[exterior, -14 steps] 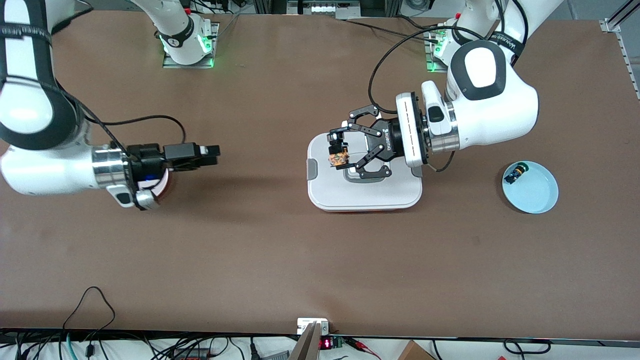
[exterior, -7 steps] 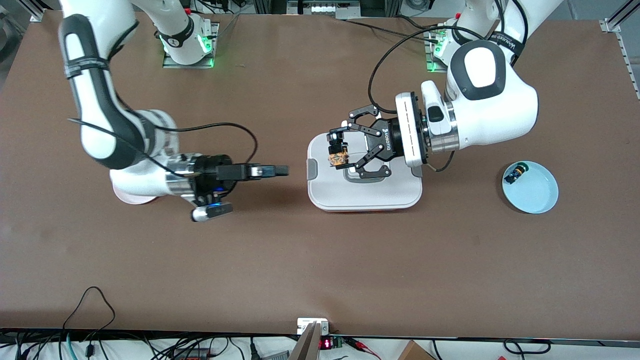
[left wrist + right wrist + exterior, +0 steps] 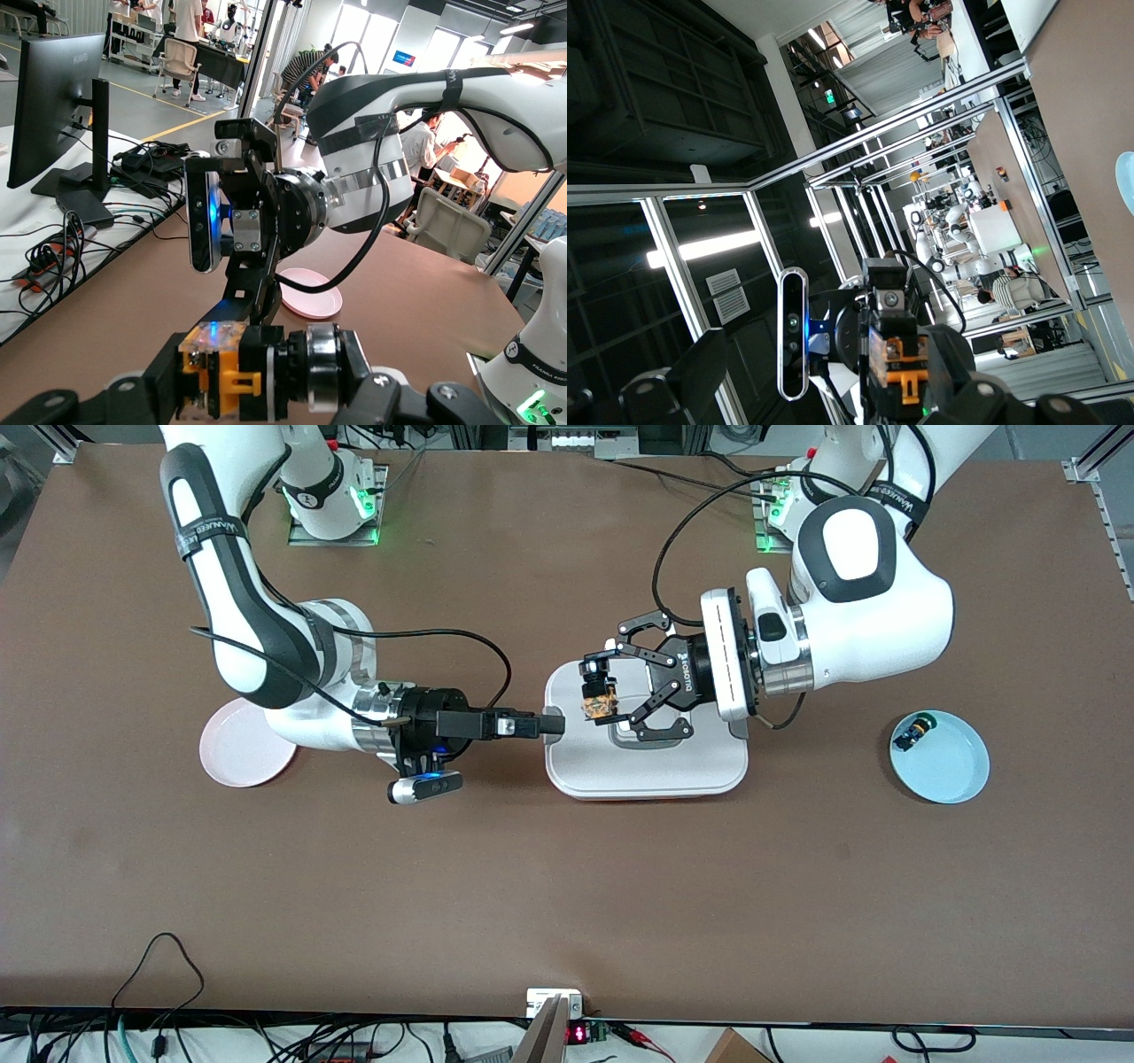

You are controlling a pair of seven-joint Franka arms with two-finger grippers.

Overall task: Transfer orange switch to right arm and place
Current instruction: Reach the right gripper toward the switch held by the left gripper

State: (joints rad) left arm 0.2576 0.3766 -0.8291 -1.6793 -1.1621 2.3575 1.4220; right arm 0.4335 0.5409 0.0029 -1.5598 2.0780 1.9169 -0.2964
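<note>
Item: orange switch (image 3: 599, 705), pinched between the fingertips of the left hand (image 3: 601, 691), held in the air over the white lidded box (image 3: 647, 766) at mid-worktop.

Right hand (image 3: 554, 724): level, at the box's edge toward the right arm's end, close beside the switch, not touching it; fingers spread, nothing in them.

Risks, as judged:
- Most of the switch shows between the left fingertips, but the right hand may catch those fingertips instead of the part.
- Early release by the left hand would drop the switch onto the box lid, from which it could roll.
- A low approach could knock the box.

Hard to make out:
- In the front view the right fingertips merge with the box's grey latch (image 3: 552, 726); their gap is unclear.
- The pink plate (image 3: 239, 757), near the right arm, is partly covered by it.
- The blue plate (image 3: 948, 766), toward the left arm's end, holds a small dark part (image 3: 912, 733) too small to identify.
</note>
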